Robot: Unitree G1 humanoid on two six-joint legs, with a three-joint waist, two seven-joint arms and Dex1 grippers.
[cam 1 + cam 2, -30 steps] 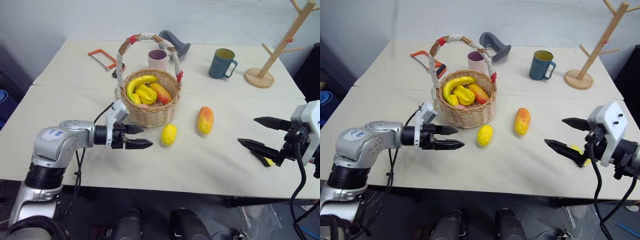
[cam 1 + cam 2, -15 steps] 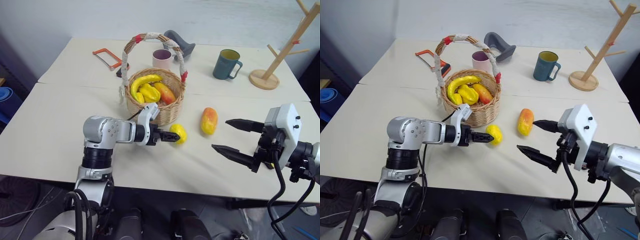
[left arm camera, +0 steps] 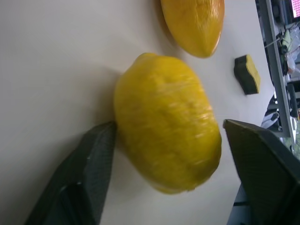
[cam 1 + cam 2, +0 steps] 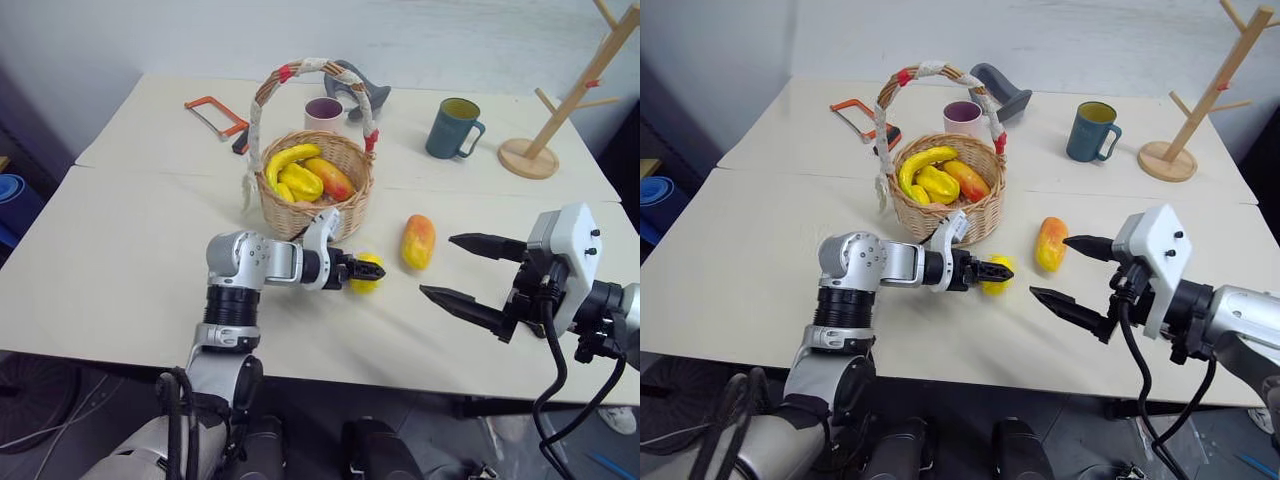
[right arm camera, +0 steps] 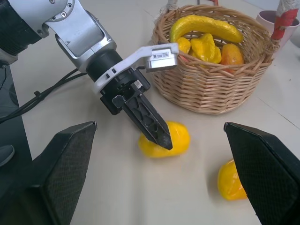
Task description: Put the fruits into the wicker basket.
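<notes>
The small yellow lemon-like fruit (image 4: 367,272) lies on the table just in front of the wicker basket (image 4: 310,215). My left gripper (image 4: 372,271) is open around it. In the left wrist view one finger (image 3: 96,159) touches the lemon (image 3: 166,122), while the other finger (image 3: 262,164) stands a little apart from it. The orange-red mango (image 4: 417,241) lies on the table to the right of the lemon. My right gripper (image 4: 438,265) hovers open near the mango with nothing between its fingers. The basket holds a banana and other fruits.
A yellow-and-black sponge (image 3: 247,73) lies to the right of the mango. Behind the basket stand a pink cup (image 4: 323,112), a teal mug (image 4: 447,127) and a grey object (image 4: 350,78). An orange hacksaw (image 4: 212,113) lies at the back left. A wooden mug tree (image 4: 560,100) stands at the back right.
My left gripper has moved right to the lemon, and its fingers have narrowed around it. The right gripper has stayed open. The camera has shifted.
</notes>
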